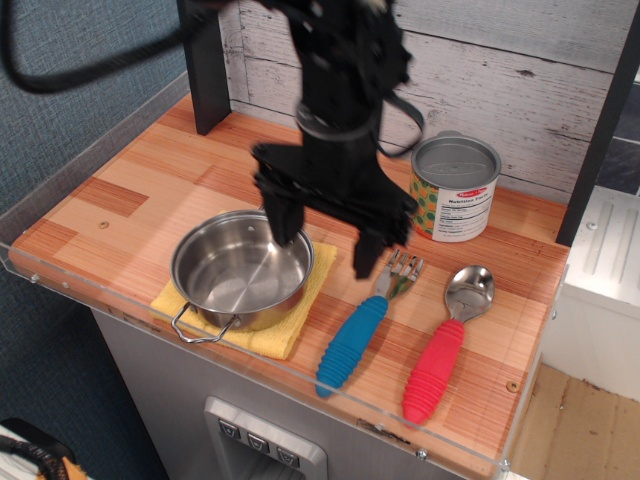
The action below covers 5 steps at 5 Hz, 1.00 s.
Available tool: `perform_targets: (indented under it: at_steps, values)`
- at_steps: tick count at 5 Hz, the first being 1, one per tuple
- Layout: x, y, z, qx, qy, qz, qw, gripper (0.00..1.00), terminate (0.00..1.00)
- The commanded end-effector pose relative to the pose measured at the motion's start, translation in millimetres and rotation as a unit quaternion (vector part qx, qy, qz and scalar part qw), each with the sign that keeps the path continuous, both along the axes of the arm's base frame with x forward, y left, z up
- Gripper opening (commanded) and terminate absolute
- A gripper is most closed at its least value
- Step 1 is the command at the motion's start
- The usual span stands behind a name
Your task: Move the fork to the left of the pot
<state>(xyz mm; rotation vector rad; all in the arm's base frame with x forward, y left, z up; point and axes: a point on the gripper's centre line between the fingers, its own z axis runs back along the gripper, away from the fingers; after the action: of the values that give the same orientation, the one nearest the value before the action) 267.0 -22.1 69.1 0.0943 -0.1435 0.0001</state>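
Gripper (325, 238) hangs wide open, empty, between pot (243, 268) and fork (360, 328). Fork lies flat right of pot, beside spoon (447, 340), untouched. Risk: fingers straddle wide, could clip pot rim or nudge spoon.

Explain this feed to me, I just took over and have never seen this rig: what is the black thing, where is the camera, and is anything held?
The single camera looks down from the front at a small wooden counter. The black machine is the robot arm; its two-fingered gripper hangs open and holds nothing, one finger over the rim of the shallow shiny steel pot, the other near the fork's tines. The pot sits on a yellow cloth. Right of it lies the blue-handled toy fork, then a red-handled spoon. A printed tin can stands behind them by the plank wall. The fork is not yet picked up.
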Motion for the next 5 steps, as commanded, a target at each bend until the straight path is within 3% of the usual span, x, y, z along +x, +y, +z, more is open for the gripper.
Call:
perform_targets:
  at_steps: [1, 5]
  values:
    - [13, -24, -9, -0.009, -0.013, -0.025, 0.9996, 1.00, 0.00]
    - [11, -35, -29, -0.010, -0.002, -0.039, 0.9992, 1.00, 0.00]
